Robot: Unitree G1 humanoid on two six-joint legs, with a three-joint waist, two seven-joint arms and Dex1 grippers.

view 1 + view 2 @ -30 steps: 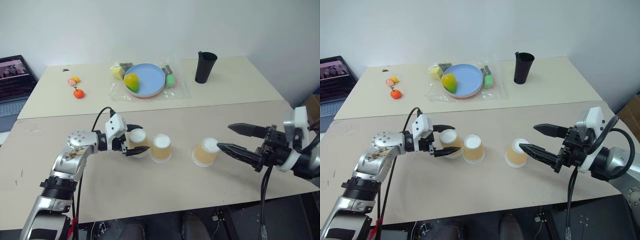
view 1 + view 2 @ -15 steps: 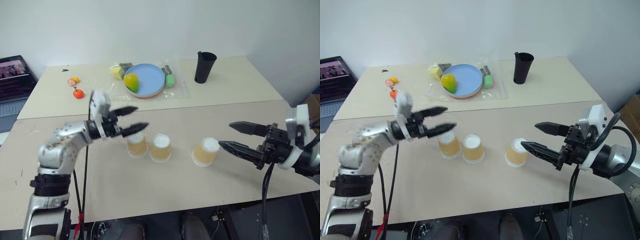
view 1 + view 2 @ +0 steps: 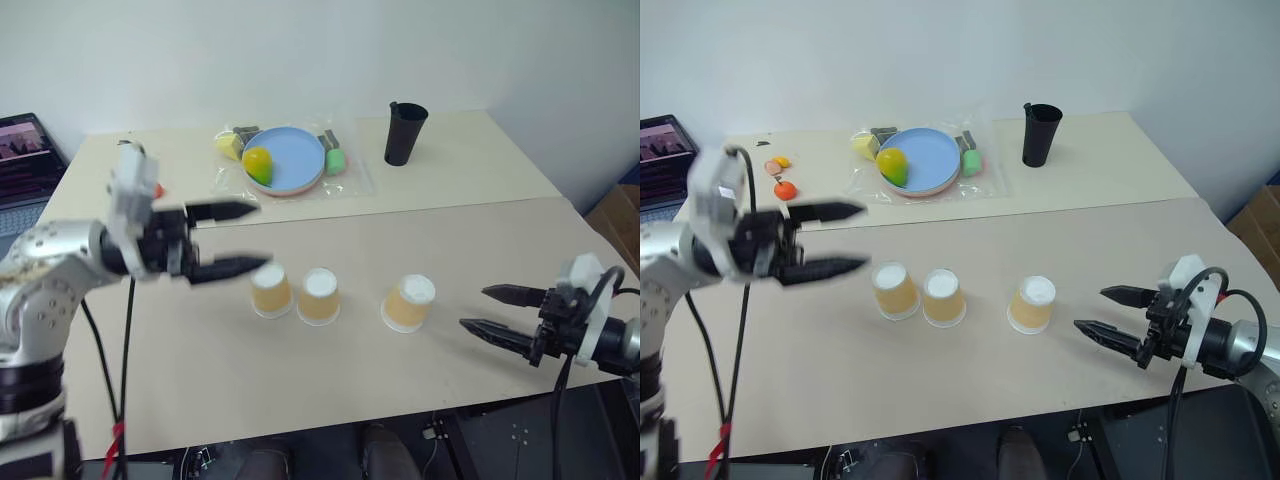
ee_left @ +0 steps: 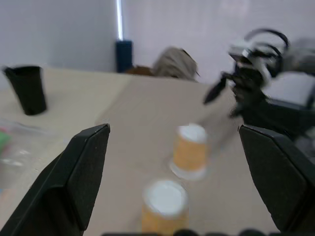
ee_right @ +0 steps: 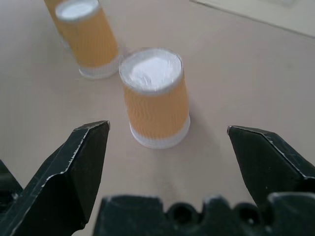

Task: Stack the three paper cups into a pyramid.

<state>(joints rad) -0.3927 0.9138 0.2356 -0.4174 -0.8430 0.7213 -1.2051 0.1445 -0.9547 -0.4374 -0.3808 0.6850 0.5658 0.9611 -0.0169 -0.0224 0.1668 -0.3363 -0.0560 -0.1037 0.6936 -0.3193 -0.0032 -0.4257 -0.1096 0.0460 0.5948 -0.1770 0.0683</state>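
Now left gripper raised, right gripper low, both w/ jaws apart.

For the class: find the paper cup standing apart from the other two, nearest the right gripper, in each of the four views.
Left eye: lone cup, right of centre.
Right eye, centre-right.
Left wrist, beyond the nearer cup.
Right wrist, centre.
Shared landmark: neighbouring cup, also.

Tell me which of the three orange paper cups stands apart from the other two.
The cup nearest the right gripper: that lone cup stands by itself, while the other two cups sit side by side toward the left gripper.
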